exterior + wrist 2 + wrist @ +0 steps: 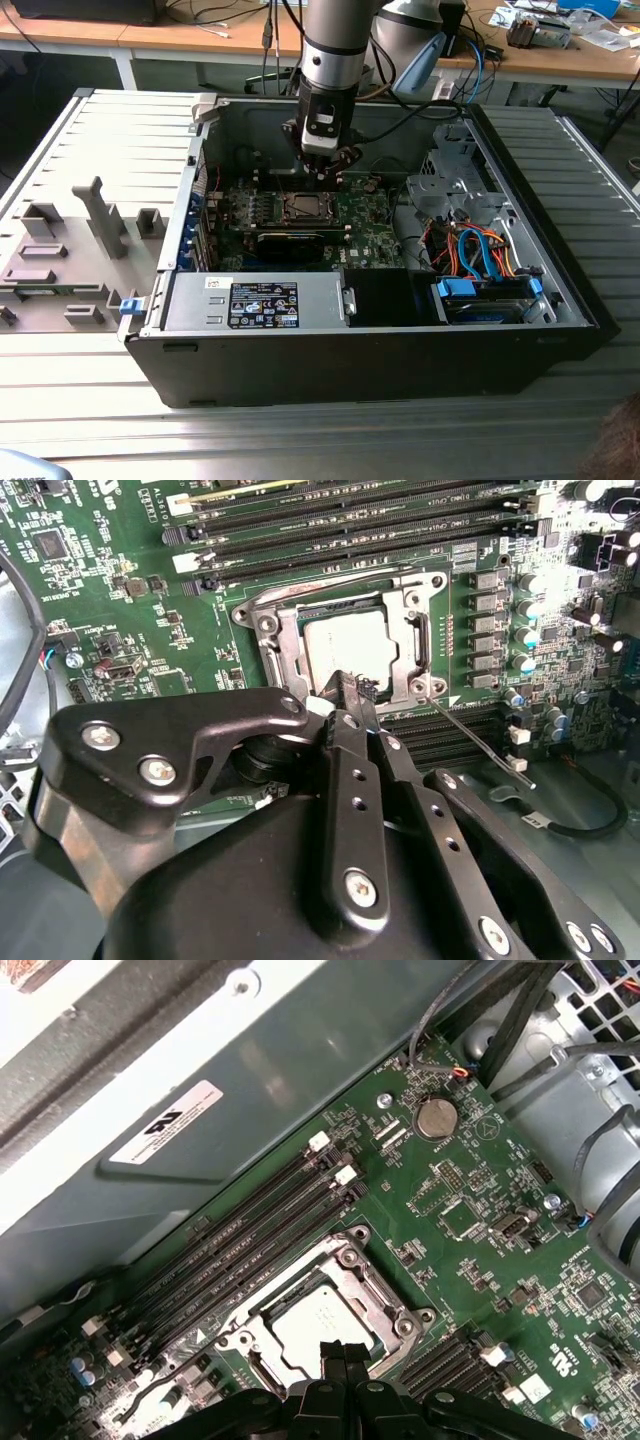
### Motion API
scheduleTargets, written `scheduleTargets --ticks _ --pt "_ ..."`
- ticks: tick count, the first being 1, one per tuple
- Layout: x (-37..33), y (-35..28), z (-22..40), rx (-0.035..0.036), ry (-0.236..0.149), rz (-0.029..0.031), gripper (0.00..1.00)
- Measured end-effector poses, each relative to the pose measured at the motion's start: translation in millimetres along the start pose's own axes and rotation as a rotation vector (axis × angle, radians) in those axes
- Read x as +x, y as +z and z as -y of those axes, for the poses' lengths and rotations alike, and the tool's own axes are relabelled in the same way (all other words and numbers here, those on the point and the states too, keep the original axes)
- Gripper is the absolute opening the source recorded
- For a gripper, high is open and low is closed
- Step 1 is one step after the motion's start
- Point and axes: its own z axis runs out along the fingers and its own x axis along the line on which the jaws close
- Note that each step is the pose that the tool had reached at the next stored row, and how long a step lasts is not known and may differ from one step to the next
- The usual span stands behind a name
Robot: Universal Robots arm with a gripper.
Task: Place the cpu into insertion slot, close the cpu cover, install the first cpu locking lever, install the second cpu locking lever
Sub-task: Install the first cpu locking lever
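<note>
One arm, one gripper, lowered into an open computer case lying on its side, over the green motherboard.

Item — cpu: silvery square chip, seated flat in the insertion slot; the same chip shows in the first wrist view. Placement looks done, judging by how level it lies within the frame.

Item — cpu cover: silvery windowed frame, lying down around the chip, its window leaving the metal top exposed. It appears closed, which would hold the chip against the socket.

Item — locking lever: thin wire rod running out from a corner of the socket frame, angled away over the board — seemingly not yet latched.

Item — gripper, second wrist view: fingers pressed together to a narrow tip with nothing between them, the tip at the socket's edge near the cover's corner. Pinched this way it probably serves as a pushing point rather than a clamp.

Item — memory slots: long black rows beside the socket, untouched.
</note>
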Motion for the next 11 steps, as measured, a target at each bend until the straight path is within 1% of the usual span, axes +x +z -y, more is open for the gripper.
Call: scheduleTargets --ticks 11 --pt "0.0 0.0 0.0 0.0003 -0.012 0.0006 0.11"
